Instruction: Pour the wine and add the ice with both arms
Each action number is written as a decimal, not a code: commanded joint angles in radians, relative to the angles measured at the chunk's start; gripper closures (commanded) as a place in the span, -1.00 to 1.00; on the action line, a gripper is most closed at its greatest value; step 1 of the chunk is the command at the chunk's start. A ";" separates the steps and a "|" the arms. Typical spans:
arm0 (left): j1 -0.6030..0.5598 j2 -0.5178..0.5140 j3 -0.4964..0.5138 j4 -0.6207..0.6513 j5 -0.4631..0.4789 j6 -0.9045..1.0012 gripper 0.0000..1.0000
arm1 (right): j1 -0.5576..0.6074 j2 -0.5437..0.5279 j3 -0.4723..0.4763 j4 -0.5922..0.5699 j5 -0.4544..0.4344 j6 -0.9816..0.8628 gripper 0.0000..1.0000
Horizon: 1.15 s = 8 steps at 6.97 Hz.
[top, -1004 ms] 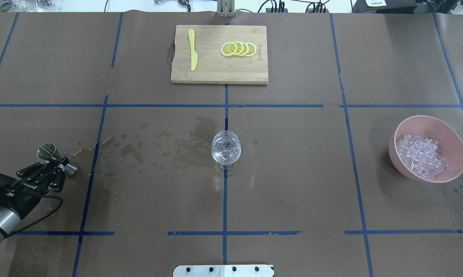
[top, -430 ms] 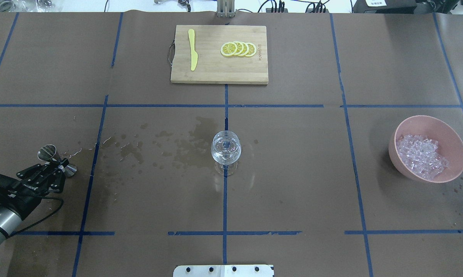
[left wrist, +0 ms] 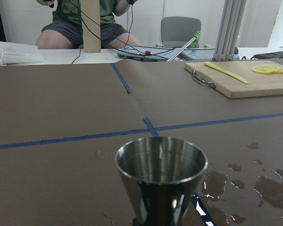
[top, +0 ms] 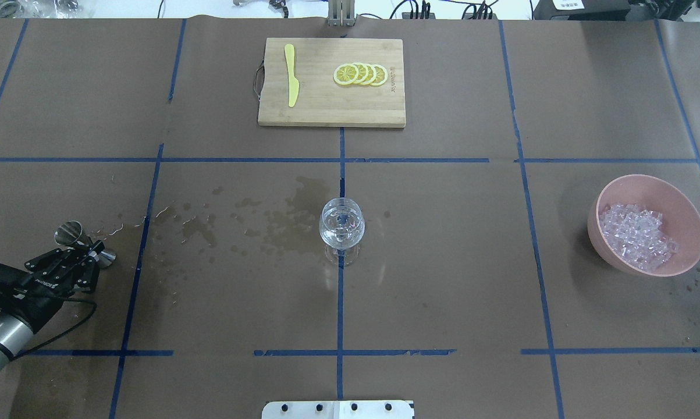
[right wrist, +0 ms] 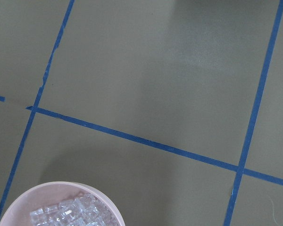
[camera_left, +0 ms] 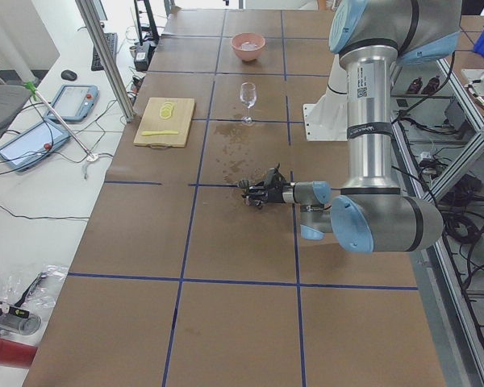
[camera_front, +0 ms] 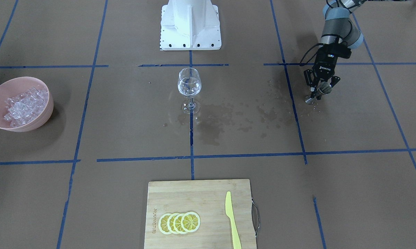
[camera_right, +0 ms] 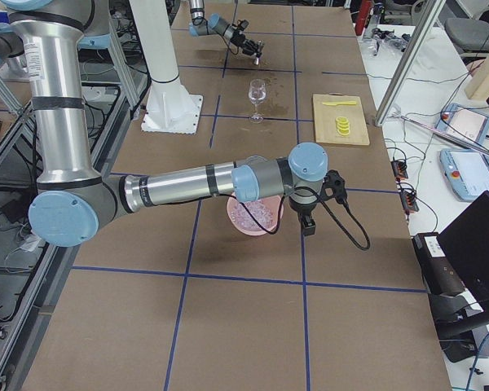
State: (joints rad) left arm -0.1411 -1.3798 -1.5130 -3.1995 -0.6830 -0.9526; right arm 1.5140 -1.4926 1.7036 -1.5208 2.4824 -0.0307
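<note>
A clear wine glass [top: 341, 224] stands at the table's middle with a little colourless wine [camera_front: 189, 89] in its bowl. My left gripper [top: 91, 254] is at the near left, shut on the waist of a steel jigger [top: 70, 231]. The jigger is upright and low over the table in the left wrist view [left wrist: 160, 169]. The ice [top: 638, 235] lies heaped in a pink bowl [top: 670, 198] at the right. My right gripper [camera_right: 308, 221] shows clearly only in the exterior right view, beside the bowl, and I cannot tell whether it is open. The right wrist view shows the bowl's rim [right wrist: 61, 186] and some ice [right wrist: 70, 212].
A wooden board [top: 331, 110] with lemon slices [top: 361, 74] and a yellow knife [top: 291, 75] lies at the far middle. Wet spots [top: 280, 221] spread left of the glass. The white pedestal [camera_front: 190, 24] stands at the robot's side.
My left gripper has stayed almost still with the jigger. The glass and the bowl have not moved.
</note>
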 commanded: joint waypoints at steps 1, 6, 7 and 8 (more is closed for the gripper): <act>0.001 0.001 -0.003 0.000 0.002 0.000 -0.82 | 0.000 0.000 0.001 -0.001 0.001 0.000 -1.00; 0.011 0.063 -0.074 0.001 -0.135 0.009 -0.99 | 0.002 -0.028 0.042 -0.001 -0.002 0.002 -1.00; 0.011 0.130 -0.125 0.012 -0.212 0.014 -0.99 | 0.000 -0.028 0.041 -0.001 -0.002 0.000 -1.00; 0.011 0.190 -0.171 0.042 -0.267 0.014 -0.99 | 0.000 -0.029 0.034 -0.001 -0.002 0.000 -1.00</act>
State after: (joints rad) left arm -0.1309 -1.2632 -1.6261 -3.1843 -0.8712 -0.9407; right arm 1.5147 -1.5200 1.7429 -1.5217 2.4807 -0.0301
